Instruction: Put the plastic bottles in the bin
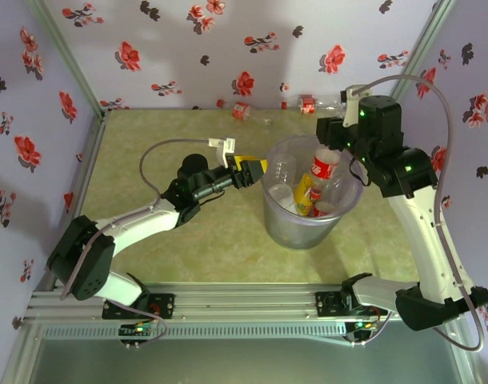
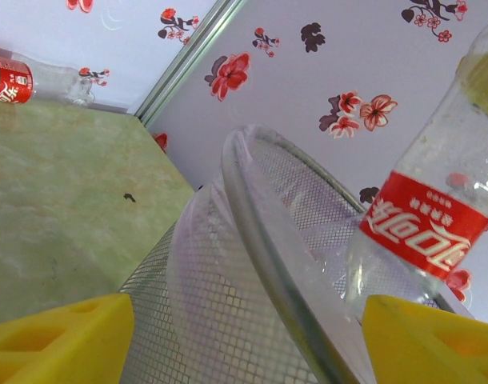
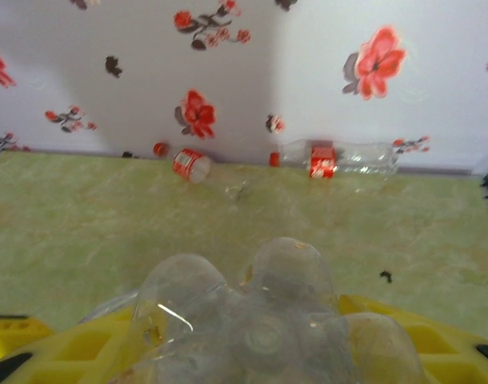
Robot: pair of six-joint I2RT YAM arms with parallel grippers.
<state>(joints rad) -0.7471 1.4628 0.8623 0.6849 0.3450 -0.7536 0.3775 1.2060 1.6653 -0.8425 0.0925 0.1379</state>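
The bin [image 1: 286,226] stands mid-table, a translucent grey bucket with a mesh wall [image 2: 204,320]. Inside lie a yellow bottle [image 1: 304,192] and clear ones. My right gripper [image 1: 330,148] hangs over the bin's far right rim, shut on a clear plastic bottle with a red label [image 1: 325,166]. The bottle's lobed base [image 3: 260,312] sits between the yellow fingers [image 3: 76,348]. The same bottle [image 2: 426,228] hangs over the bin's mouth in the left wrist view. My left gripper [image 1: 250,170] is open at the bin's left rim, which runs between its yellow fingers [image 2: 56,340].
Two more bottles lie along the far flowered wall: a short one [image 1: 242,110] [image 3: 188,165] and a longer clear one [image 1: 320,102] [image 3: 336,157]. A red cap [image 3: 159,149] sits on each of them. Metal corner posts frame the green table [image 1: 148,128].
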